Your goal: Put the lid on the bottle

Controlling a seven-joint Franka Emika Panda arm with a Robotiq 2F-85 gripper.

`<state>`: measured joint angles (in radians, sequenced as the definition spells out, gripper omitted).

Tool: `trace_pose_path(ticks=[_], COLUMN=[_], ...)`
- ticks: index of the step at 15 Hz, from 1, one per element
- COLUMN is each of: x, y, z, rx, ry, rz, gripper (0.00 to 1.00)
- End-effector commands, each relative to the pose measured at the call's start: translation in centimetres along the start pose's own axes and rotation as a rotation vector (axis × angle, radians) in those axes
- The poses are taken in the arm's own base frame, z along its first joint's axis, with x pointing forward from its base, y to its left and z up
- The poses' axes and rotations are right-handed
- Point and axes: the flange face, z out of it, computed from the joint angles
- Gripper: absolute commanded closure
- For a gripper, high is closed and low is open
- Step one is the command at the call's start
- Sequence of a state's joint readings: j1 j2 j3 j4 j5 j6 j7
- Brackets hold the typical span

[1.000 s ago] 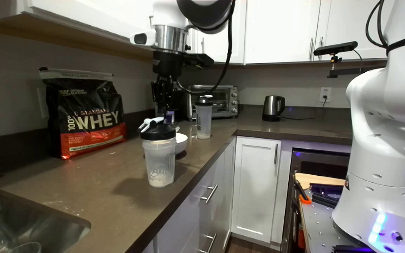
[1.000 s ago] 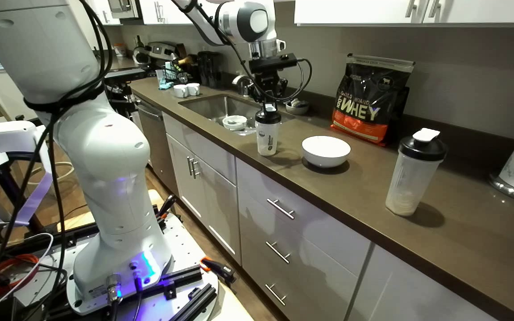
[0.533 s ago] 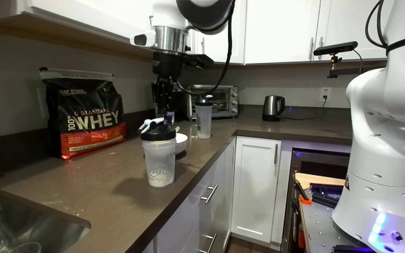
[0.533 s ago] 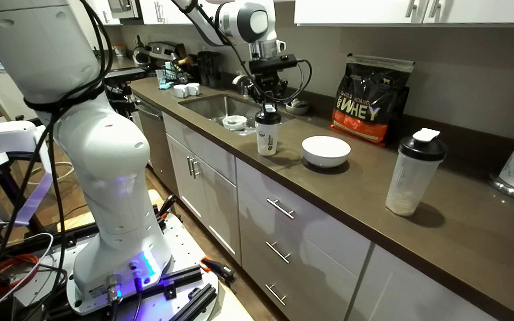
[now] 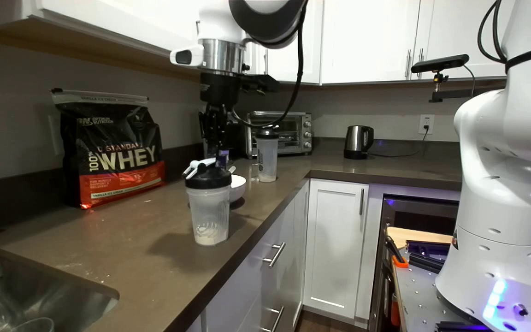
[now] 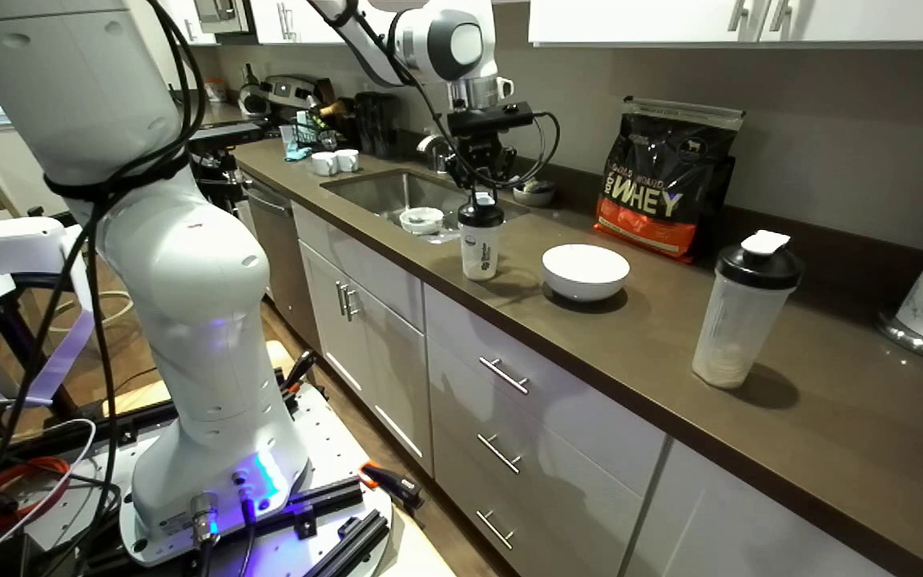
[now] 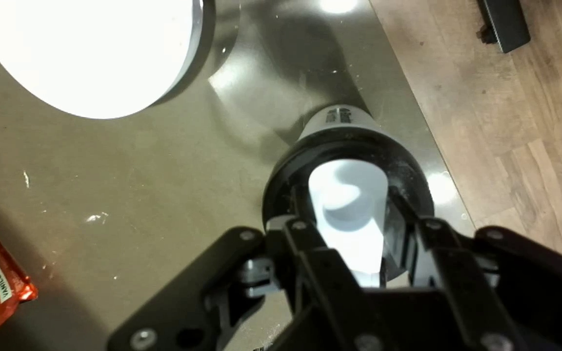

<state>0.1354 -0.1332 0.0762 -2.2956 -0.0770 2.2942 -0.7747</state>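
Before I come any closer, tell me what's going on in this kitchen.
A white robot arm has its black two-fingered gripper astride the white flap of a black round plastic lid. The lid is down at the mouth of a translucent plastic shaker bottle, which stands upright on the brown countertop; I can't tell whether the lid is fully seated, but the gripper is closed on the flap. A round white bowl and a second, black-lidded translucent shaker stand on the same countertop.

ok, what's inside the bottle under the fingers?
In an exterior view, pale powder-like stuff lies at the bottom of the bottle; can't tell exactly what. The lid covers its mouth, hiding the inside from the wrist view.
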Motion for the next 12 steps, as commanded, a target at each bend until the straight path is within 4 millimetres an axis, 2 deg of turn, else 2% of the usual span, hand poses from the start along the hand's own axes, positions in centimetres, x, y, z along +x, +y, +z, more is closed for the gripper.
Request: trace_pose_path(ticks=[1, 7, 9, 12], x=[0.0, -0.2, -0.4, -0.6], y=[0.0, 0.1, 0.1, 0.0], z=[0.2, -1.6, -2.6, -3.9], rx=[-0.003, -0.019, -0.025, -0.006], ry=[-0.01, -0.003, 0.001, 0.011], rz=[0.016, 0.014, 0.012, 0.008], gripper=[0.42, 0.05, 0.0, 0.0])
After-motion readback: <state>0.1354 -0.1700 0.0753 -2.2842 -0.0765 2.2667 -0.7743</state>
